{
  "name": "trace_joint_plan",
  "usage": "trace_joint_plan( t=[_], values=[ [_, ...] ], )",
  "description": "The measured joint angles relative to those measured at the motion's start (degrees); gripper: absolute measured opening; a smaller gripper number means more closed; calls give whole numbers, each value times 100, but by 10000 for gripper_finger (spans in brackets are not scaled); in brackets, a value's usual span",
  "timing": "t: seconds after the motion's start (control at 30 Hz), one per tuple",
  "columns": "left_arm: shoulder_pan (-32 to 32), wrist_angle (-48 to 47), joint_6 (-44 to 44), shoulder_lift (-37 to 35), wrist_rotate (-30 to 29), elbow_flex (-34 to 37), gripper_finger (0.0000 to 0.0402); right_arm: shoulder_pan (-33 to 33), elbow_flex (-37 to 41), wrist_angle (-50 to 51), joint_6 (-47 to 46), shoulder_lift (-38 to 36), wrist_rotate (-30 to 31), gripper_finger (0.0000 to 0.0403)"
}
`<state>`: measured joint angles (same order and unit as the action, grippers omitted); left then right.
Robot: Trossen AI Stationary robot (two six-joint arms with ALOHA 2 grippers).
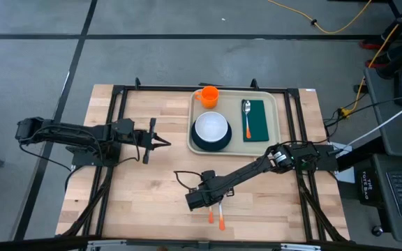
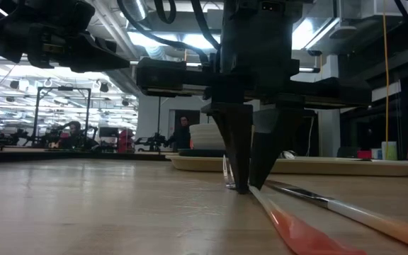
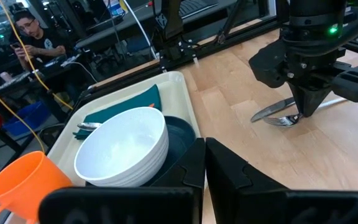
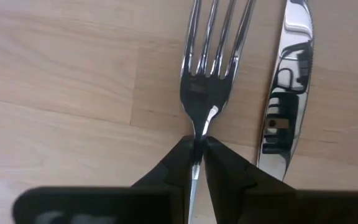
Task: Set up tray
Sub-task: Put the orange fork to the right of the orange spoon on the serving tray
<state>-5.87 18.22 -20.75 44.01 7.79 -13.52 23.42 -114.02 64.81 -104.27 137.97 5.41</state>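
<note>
The tray [image 1: 279,118] sits at the 12 o'clock side of the wooden table [image 1: 145,188], slightly toward 1 o'clock. On it a white bowl [image 1: 211,127] rests on a dark teal plate [image 1: 211,146], with an orange cup [image 1: 209,95] at the bowl's 12 o'clock and a dark green napkin [image 1: 257,120] at its 3 o'clock; a spoon [image 1: 246,117] with an orange handle lies on the napkin's edge nearest the bowl.

The right gripper [image 1: 209,189] is down at the table near 6 o'clock from the tray, well apart from it. Its fingers [image 4: 219,165] straddle the neck of a fork [image 4: 207,87] just below the tines; the fork lies flat on the wood. A knife [image 4: 286,81] lies just beside the fork, parallel to it. Both have orange handles [image 1: 221,222] pointing toward 6 o'clock.

The left gripper [image 1: 166,143] hovers at 9 o'clock of the tray, fingers pressed together, holding nothing, pointing toward the plate
</note>
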Motion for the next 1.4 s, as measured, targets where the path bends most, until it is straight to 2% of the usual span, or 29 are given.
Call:
trace_joint_plan(
  t=[0.4, 0.63, 0.83, 1.13, 1.3, 1.4],
  values=[
    [0, 0, 0, 0, 0, 0, 5, 0, 0, -8, 151, 4, -4, 45],
    [0, 2, 1, 0, 2, 0, 4, 8, -117, 126, 511, 28, 140, 12],
    [0, 26, 1, 0, 0, 0, 3, -7, -170, 160, 603, 39, 248, 20],
    [0, 26, 0, 0, 0, -1, 7, 2, -199, 111, 840, 39, 342, 11],
    [0, 26, 1, 0, -20, -1, 7, 0, -458, 203, 1136, 37, 507, 11],
    [0, 26, 1, 0, -18, -1, 5, 11, -802, 581, 1309, 34, 708, 11]
  ],
)
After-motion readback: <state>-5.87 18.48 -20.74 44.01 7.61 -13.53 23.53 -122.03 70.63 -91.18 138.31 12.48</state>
